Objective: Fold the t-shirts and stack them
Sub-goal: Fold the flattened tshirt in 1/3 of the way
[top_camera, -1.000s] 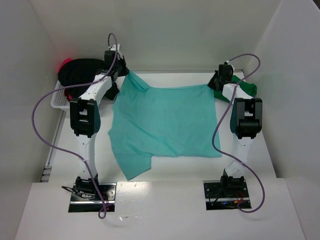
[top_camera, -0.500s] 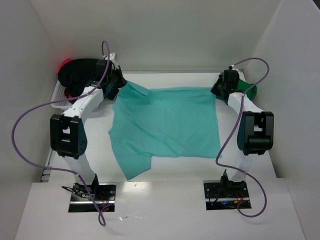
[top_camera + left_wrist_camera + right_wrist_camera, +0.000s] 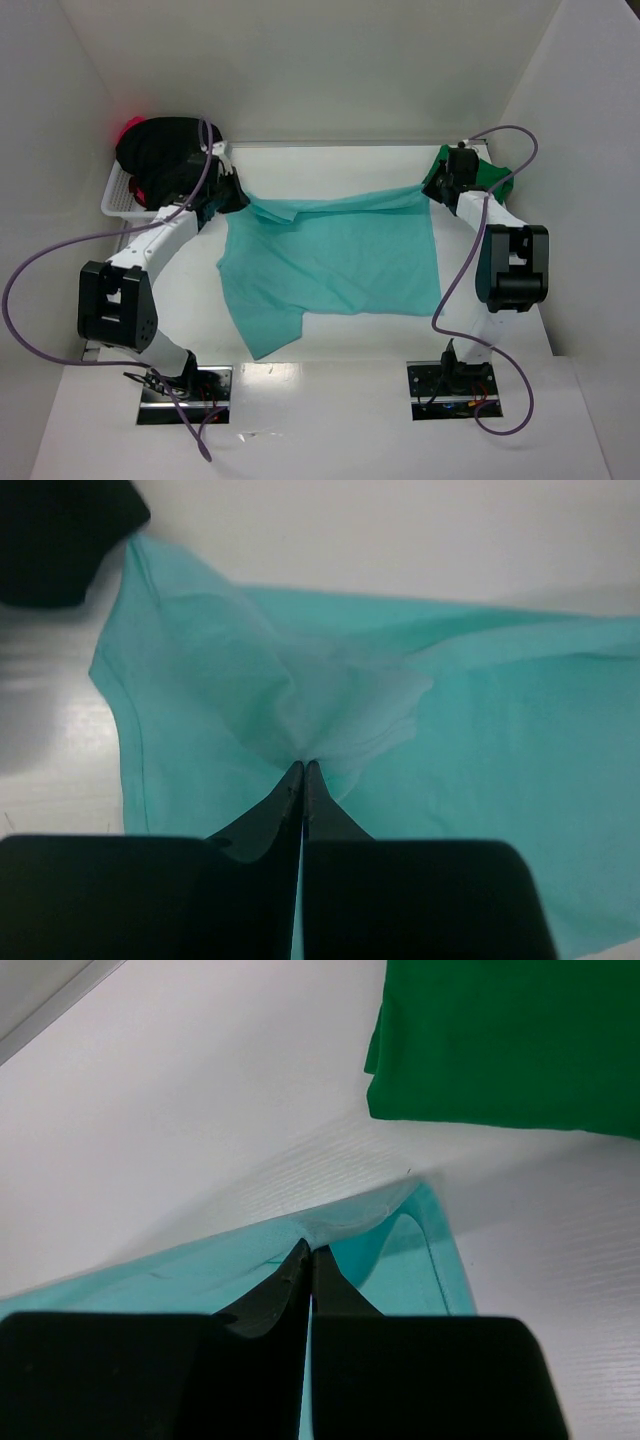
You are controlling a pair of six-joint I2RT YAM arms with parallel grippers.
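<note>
**While both tools pinch its far edge, the light teal t-shirt (image 3: 330, 260) lies spread mid-desk**

Where the left tool (image 3: 243, 203) meets the cloth near the far-left corner of the desk (image 3: 350, 335), its fingers are clenched on the shirt's far-left corner. The left wrist view shows the tips pressed together, with teal fabric gathered into creases at that point. The right tool (image 3: 429, 190), near the far-right corner, is likewise clamped on the shirt's far-right corner, and its wrist view shows the hem bunched between the closed tips. Between the two grips the far edge is raised and folds toward the near side, sagging a little in the middle. The rest of the shirt lies flat on the desk, one sleeve pointing at the near edge on the left.

A dark green t-shirt (image 3: 490, 175) sits in the far-right corner, just beyond the right tool and apart from the teal hem. At the far-left edge, a black t-shirt (image 3: 160, 150) is heaped in a white basket (image 3: 112, 203), with a red-pink t-shirt (image 3: 128, 128) showing behind it.
</note>
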